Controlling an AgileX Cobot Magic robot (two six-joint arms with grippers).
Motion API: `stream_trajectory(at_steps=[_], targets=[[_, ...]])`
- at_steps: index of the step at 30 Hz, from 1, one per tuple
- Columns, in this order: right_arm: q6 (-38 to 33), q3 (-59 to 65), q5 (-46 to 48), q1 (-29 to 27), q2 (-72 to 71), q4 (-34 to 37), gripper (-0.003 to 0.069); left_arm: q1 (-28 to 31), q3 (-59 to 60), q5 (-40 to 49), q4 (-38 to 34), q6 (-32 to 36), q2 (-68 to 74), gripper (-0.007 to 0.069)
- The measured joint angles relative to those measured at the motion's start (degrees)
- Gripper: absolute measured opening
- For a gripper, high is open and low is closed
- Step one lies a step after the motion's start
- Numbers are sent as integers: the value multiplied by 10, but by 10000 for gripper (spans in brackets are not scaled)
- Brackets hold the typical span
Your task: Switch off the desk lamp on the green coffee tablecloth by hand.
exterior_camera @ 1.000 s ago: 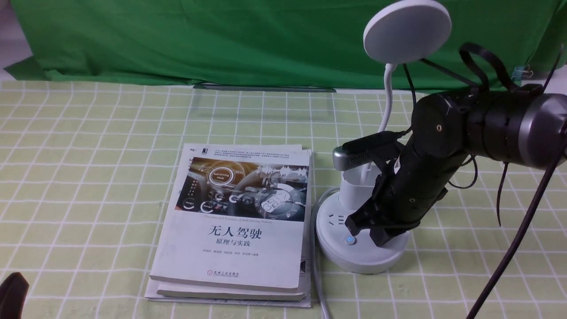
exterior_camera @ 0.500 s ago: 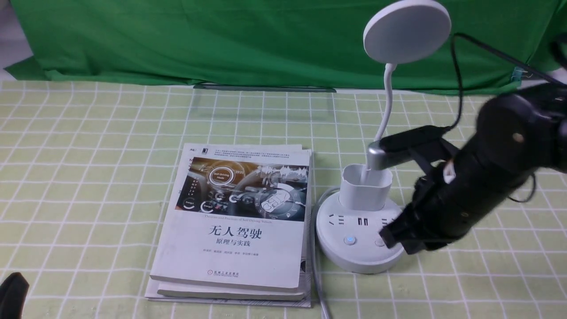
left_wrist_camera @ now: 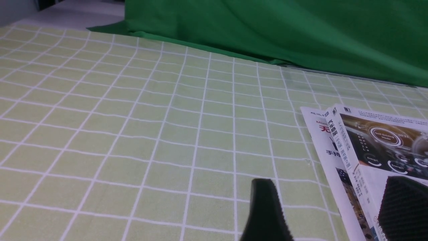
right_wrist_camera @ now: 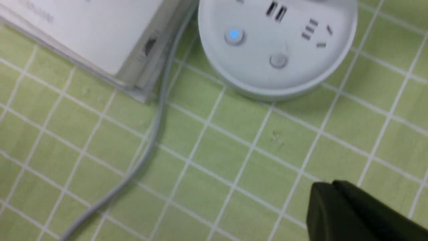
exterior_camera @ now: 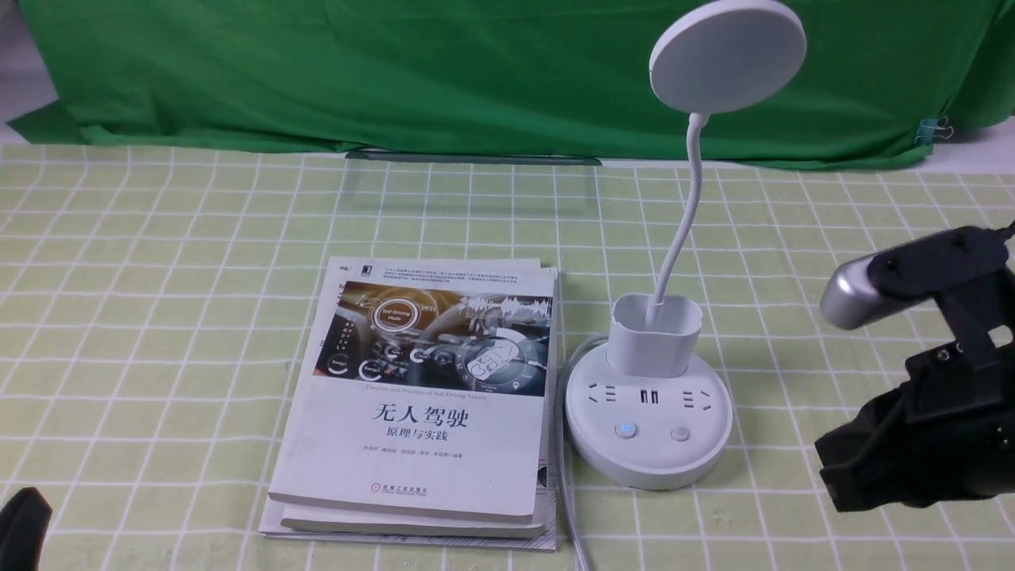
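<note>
The white desk lamp (exterior_camera: 649,428) stands on the pale green checked tablecloth (exterior_camera: 158,277), its disc head (exterior_camera: 725,55) up at the back. A blue-lit button (exterior_camera: 626,430) and a grey button (exterior_camera: 679,434) sit on the base front. My right gripper (exterior_camera: 836,468) hangs shut and empty to the right of the base, apart from it. In the right wrist view its shut tips (right_wrist_camera: 326,189) are over bare cloth, with the base (right_wrist_camera: 301,73) and both buttons (right_wrist_camera: 234,34) ahead. My left gripper (left_wrist_camera: 331,207) is open and empty, raised at the front left corner, away from the books.
A stack of books (exterior_camera: 428,396) lies just left of the lamp base. The lamp's grey cord (exterior_camera: 567,492) runs between them toward the front edge and shows in the right wrist view (right_wrist_camera: 153,134). A dark green backdrop cloth (exterior_camera: 396,71) hangs at the back.
My right gripper has moved from over the lamp base to the right and toward the front, leaving the base fully uncovered. The left arm has not moved.
</note>
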Motion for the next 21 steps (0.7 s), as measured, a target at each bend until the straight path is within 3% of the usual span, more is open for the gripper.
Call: stream_trajectory(at_steps=[7, 16, 21], targets=[[-8, 57, -96, -29, -79, -29, 41, 0, 0, 0, 0, 0, 0, 410], [-25, 337, -258, -190, -394, -33, 41, 0, 0, 0, 1, 0, 0, 410], [-51, 457, -276, -241, -565, -34, 41, 0, 0, 0, 1, 0, 0, 410]])
